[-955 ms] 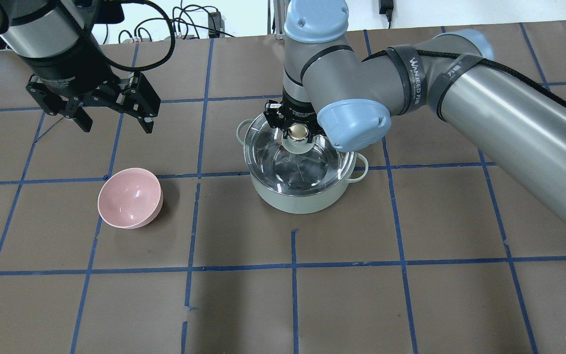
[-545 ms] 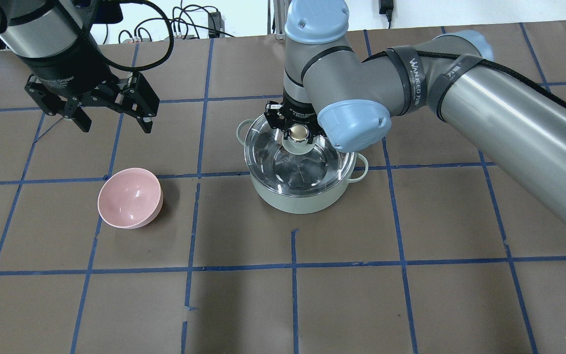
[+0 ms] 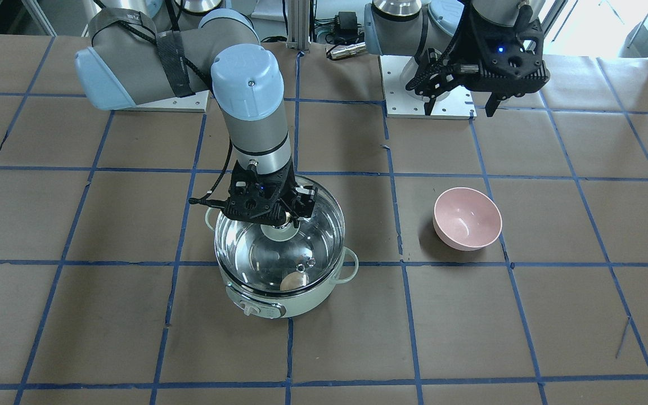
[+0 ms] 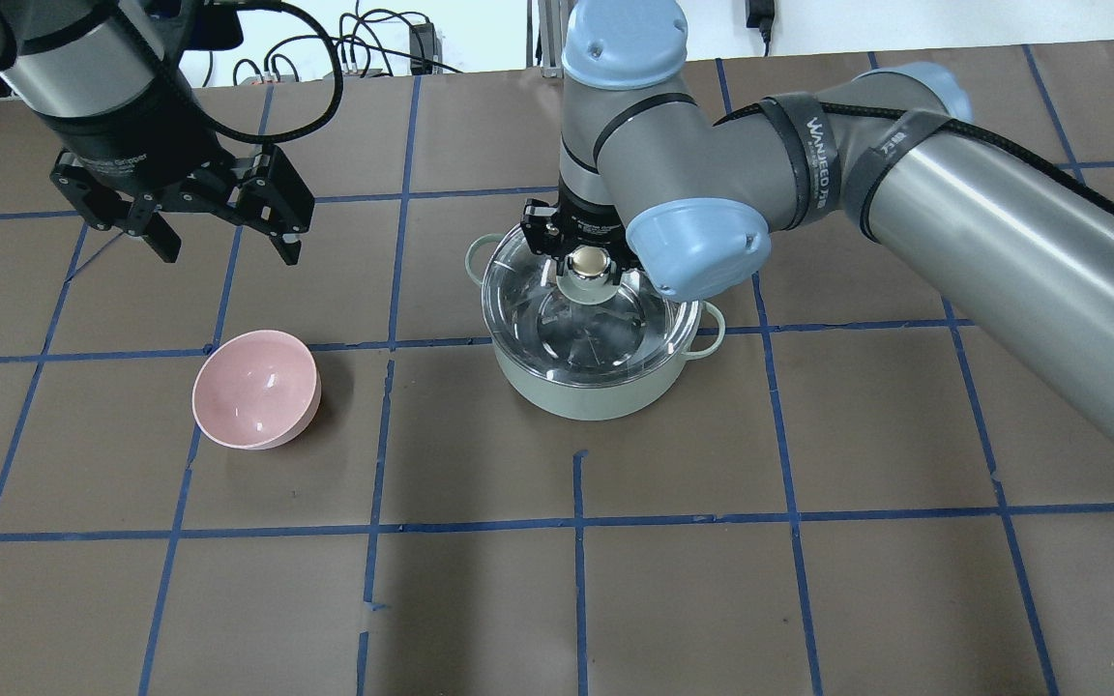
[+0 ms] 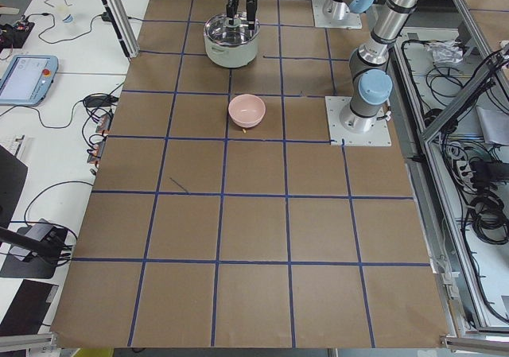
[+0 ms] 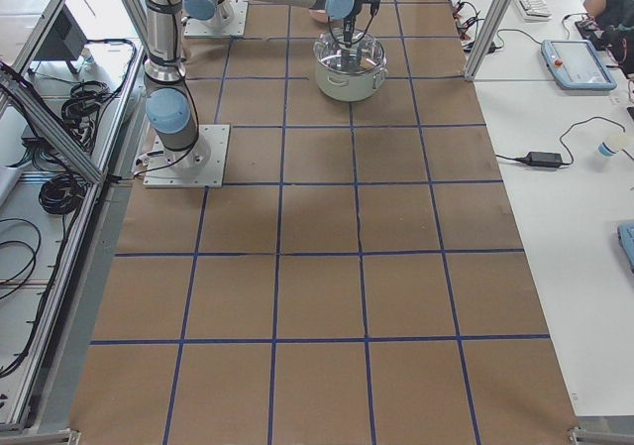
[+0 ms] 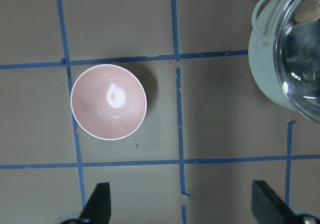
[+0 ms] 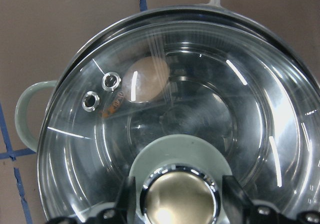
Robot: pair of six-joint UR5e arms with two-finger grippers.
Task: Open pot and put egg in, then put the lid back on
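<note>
The mint-green pot (image 4: 576, 396) stands mid-table with the glass lid (image 4: 605, 329) resting on its rim. The light-brown egg (image 3: 294, 281) lies inside on the steel bottom and shows through the glass in the right wrist view (image 8: 146, 79). My right gripper (image 4: 588, 261) is straight above the lid. Its fingers (image 8: 127, 199) flank the beige knob (image 8: 180, 196) with a thin gap on each side, so it is open. My left gripper (image 4: 230, 253) hangs open and empty, high above the table, back left of the pot.
A pink bowl (image 4: 255, 389) stands empty on the table left of the pot, below my left gripper, and shows in the left wrist view (image 7: 108, 102). Brown paper with blue tape lines covers the table (image 4: 808, 580). Cables lie beyond the far edge.
Almost nothing has moved. The lid stays on the pot and my right gripper stays at the knob. My left gripper has not shifted.
</note>
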